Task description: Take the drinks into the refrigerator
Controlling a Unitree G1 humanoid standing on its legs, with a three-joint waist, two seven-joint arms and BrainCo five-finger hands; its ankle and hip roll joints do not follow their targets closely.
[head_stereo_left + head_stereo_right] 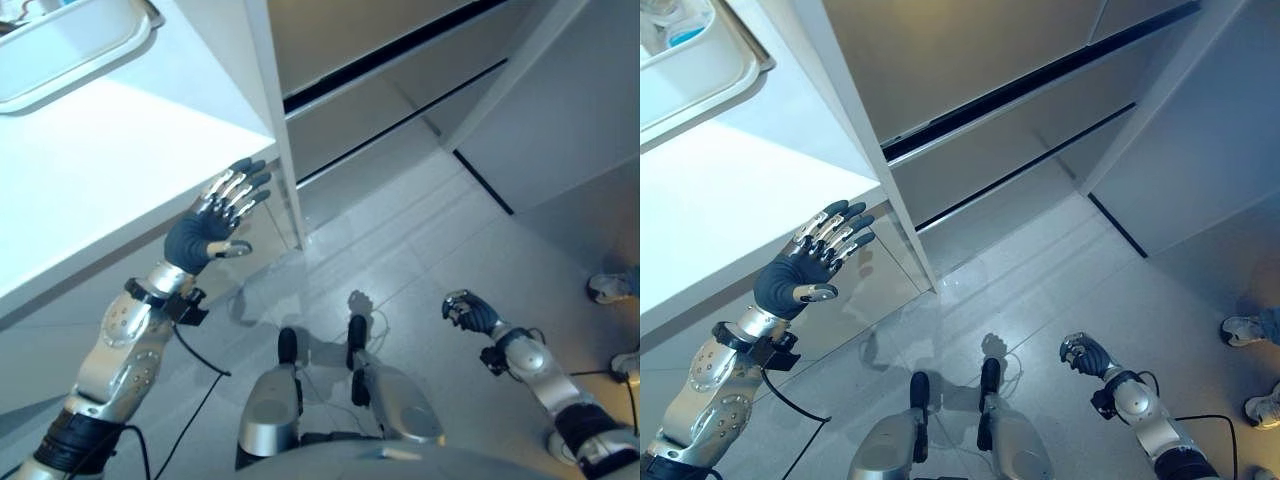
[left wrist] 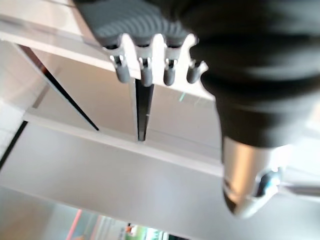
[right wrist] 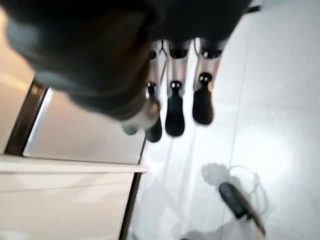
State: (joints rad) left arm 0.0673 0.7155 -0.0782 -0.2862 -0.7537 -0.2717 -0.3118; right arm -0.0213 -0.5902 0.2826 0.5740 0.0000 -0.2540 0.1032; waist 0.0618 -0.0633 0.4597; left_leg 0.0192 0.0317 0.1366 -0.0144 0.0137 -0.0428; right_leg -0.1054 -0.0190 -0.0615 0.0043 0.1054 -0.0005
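My left hand (image 1: pixel 212 224) is raised with its fingers straight and spread, holding nothing, just beside the corner of the white counter (image 1: pixel 90 190). My right hand (image 1: pixel 468 312) hangs low over the floor with its fingers curled on nothing. On the counter's far left stands a white tray (image 1: pixel 700 75); something clear with a blue part (image 1: pixel 675 25) shows in it at the picture's edge. Tall grey door fronts (image 1: pixel 970 50) split by dark gaps rise past the counter's end.
A white upright panel (image 1: pixel 275 110) closes the counter's end next to my left hand. Grey tiled floor (image 1: pixel 420 240) spreads in front of the doors. A person's shoes (image 1: pixel 610 288) stand at the far right. A grey wall panel (image 1: pixel 570 110) angles in on the right.
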